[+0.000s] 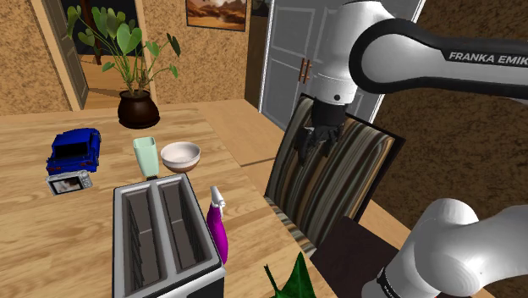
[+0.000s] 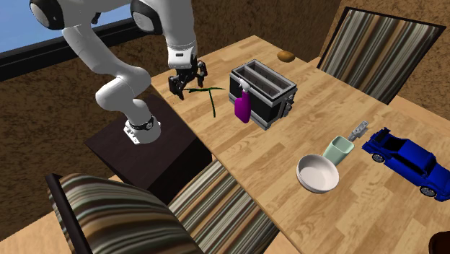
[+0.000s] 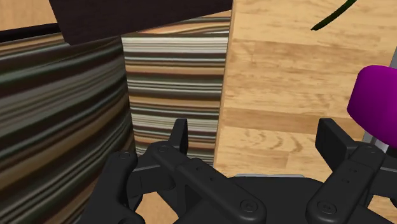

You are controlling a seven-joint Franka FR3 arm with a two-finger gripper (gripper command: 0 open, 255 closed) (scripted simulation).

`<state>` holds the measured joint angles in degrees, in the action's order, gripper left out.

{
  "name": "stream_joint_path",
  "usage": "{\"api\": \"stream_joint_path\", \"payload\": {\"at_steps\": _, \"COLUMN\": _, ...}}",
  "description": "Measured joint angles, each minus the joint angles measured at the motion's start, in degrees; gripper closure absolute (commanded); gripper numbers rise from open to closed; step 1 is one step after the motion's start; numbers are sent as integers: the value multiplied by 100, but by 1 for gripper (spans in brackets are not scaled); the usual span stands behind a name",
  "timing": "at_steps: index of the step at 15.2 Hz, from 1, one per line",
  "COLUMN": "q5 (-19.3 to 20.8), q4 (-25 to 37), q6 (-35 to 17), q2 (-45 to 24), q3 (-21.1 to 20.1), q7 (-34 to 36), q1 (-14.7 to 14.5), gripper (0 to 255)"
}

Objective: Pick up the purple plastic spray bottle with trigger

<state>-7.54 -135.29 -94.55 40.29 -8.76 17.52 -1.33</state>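
Your gripper (image 1: 320,135) is hanging in the air with its black fingers (image 3: 180,137) standing wide apart and holding nothing. In the wrist view you are looking between them at the pale, grained wood of the tabletop (image 3: 286,76) and its straight edge.

The purple spray bottle (image 1: 217,230) is sitting lower than the gripper and off to one side, outside the spread fingers and well apart from them. Its rounded, glossy purple body is showing just past one fingertip in the wrist view. It is standing on the tabletop against the side of a boxy two-slot toaster (image 1: 165,237) with a silvery top and dark sides, and its pale trigger head is reaching about to the toaster's top edge.

Below the gripper's other side, a chair (image 1: 330,173) is sitting at the tabletop's edge, padded in brown, cream and dark stripes. A pointed green leaf (image 1: 296,284) on a thin stalk is lying on the wood between the gripper and the toaster.

Farther from the gripper, beyond the toaster, a round white bowl (image 1: 180,156) and a pale green tumbler (image 1: 145,157) are standing just beside each other — with a glossy blue toy car (image 1: 74,150) and a small silver camera (image 1: 69,182) lying past them.
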Motion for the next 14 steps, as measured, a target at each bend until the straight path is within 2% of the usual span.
{"api": "stream_joint_path", "payload": {"at_steps": 7, "q5": -246, "q4": 649, "q6": -495, "q2": -980, "q3": -865, "q7": 1068, "q1": -93, "gripper": 0}}
{"api": "stream_joint_path", "payload": {"at_steps": 14, "q5": -68, "q4": 1561, "q6": -907, "q2": -2190, "q3": -1691, "q7": 2207, "q1": -88, "gripper": 0}}
